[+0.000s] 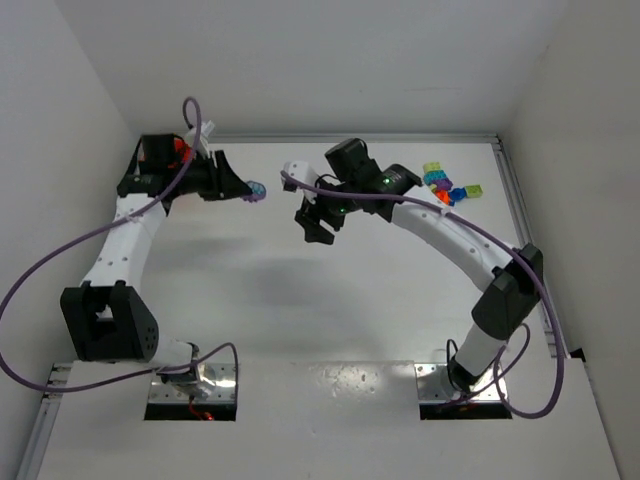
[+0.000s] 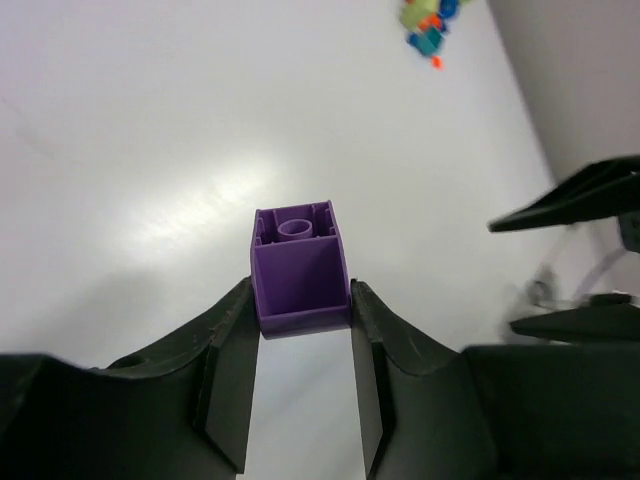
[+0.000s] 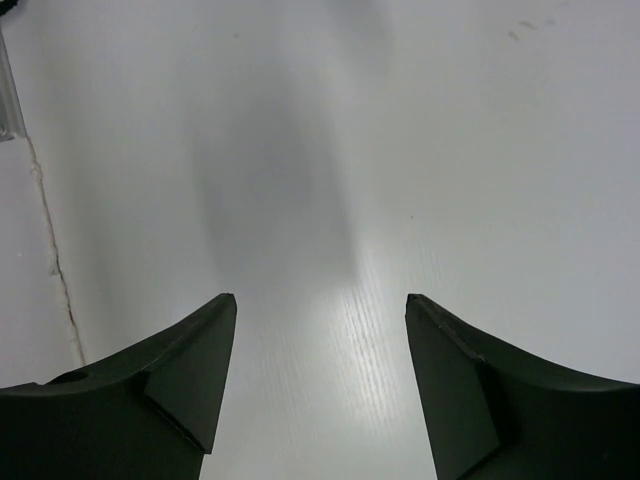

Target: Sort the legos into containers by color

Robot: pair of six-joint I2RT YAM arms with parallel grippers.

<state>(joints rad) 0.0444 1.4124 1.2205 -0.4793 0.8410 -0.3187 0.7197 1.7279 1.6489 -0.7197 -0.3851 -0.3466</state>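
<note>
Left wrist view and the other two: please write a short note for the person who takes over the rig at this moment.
Left hand: shut on a small purple plastic brick, held clear of the white table.
Right hand: open, empty, over bare table.
Pile of small mixed-colour plastic bricks: far right of the table, unsorted.
Something orange behind the left arm, mostly hidden; cannot tell what it is.
Done: one purple brick picked up.
Left: place it, then sort the pile.
</note>
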